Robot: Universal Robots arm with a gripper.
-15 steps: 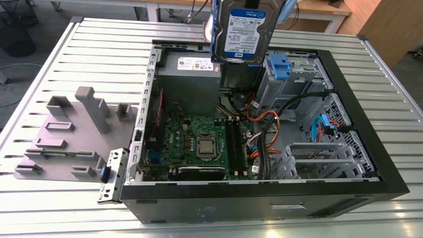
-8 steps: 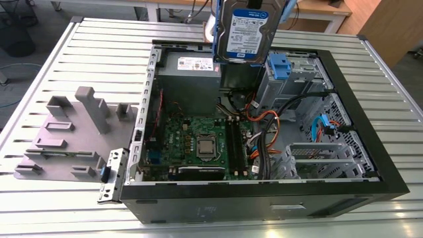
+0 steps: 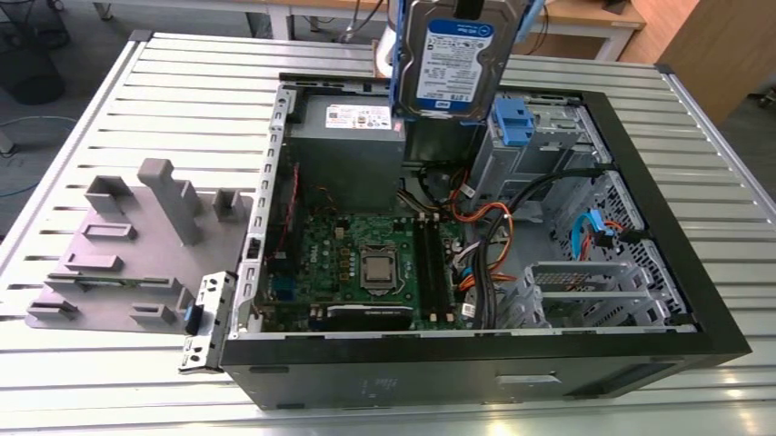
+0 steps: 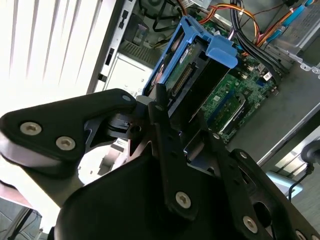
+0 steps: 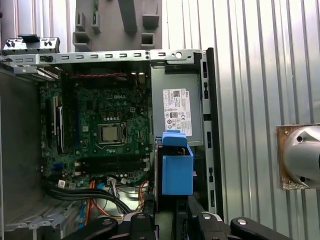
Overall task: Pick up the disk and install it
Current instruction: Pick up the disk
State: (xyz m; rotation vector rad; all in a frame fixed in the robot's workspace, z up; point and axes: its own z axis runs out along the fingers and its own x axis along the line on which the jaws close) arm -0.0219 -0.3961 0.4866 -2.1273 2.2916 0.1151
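Plainly the pick-up is done. In the exterior view the flat silver disk with a blue-and-white label and a blue plastic carrier frame hangs upright in the air. It is above the open black computer case that lies on the slatted metal table. Below it are the grey metal box with a white sticker and the upright grey metal bay with a blue plastic tab. The disk sits in no bay, so I judge the installing is still to do. Its label carries print.

In the second wrist view the black claw is closed on the disk at its connector end, with one of its fingers against the side. The green circuit board lies beyond.

In the first wrist view the disk is seen edge-on, over the case's right side just beside the grey box, whose sticker bears small print and marks.
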